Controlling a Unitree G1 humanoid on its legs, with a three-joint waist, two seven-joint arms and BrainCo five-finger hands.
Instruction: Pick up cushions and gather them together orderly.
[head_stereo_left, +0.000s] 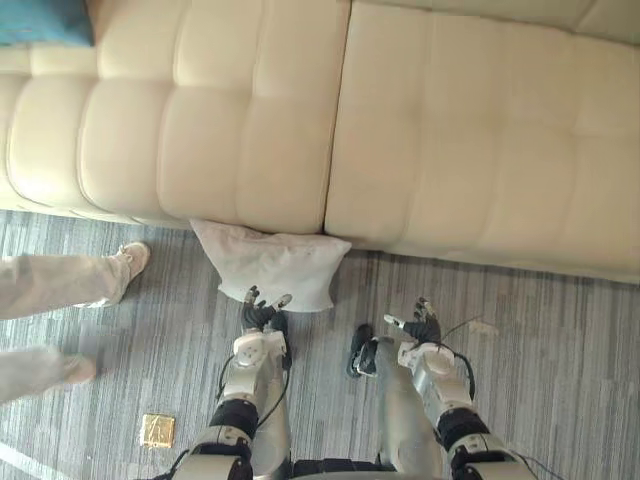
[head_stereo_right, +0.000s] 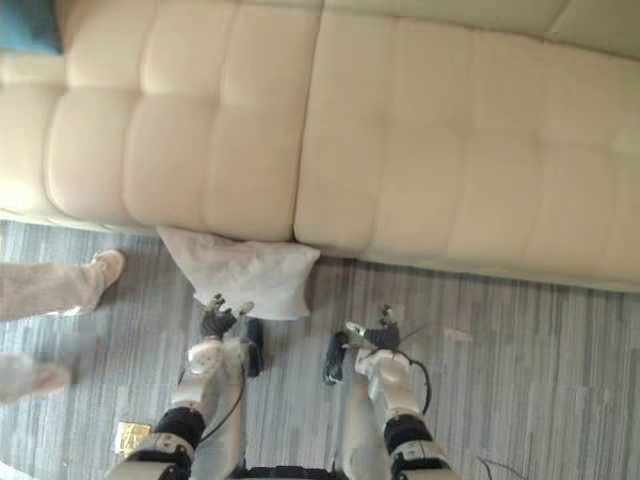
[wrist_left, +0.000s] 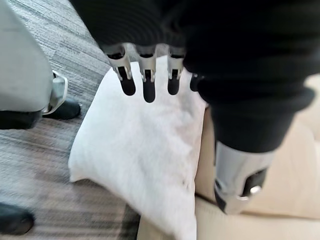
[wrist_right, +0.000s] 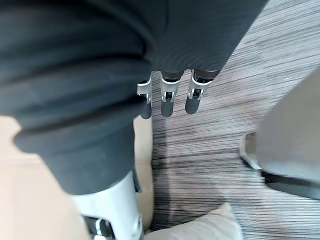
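Cushions were not yet gathered, as far as the views allowed a judgement. One white cushion (head_stereo_left: 275, 265) lay on the grey carpet (head_stereo_left: 560, 340), a little toward seven o'clock from the middle of the head view. Its twelve o'clock edge was tucked against the front of the cream sofa (head_stereo_left: 450, 140). A teal cushion (head_stereo_left: 45, 20) sat on the sofa at the far ten o'clock corner, well apart from the white one. Nothing was lifted and neither hand held anything, so the whole job appeared to be left: grasp the white cushion, raise it, and set it neatly beside the other.

The left hand (head_stereo_left: 262, 312) hovered at the white cushion's six o'clock edge, its fingers (wrist_left: 148, 90) straight and spread. Whether their tips touched the fabric could not be told. The right hand (head_stereo_left: 418, 325) hung over bare carpet toward three o'clock of the left, near the cushion but apart from it, its fingers (wrist_right: 167, 105) likewise relaxed and empty.

Much was cut off. The teal cushion showed as a mere corner, so its shape and lie were unclear, and whether more cushions lay beyond the frame could not be known. How far the white cushion ran beneath the sofa's front was hidden. A person's legs (head_stereo_left: 60, 285) entered at nine o'clock, cropped by the frame. A gold square (head_stereo_left: 157, 429) on the carpet toward seven o'clock was too small to identify.
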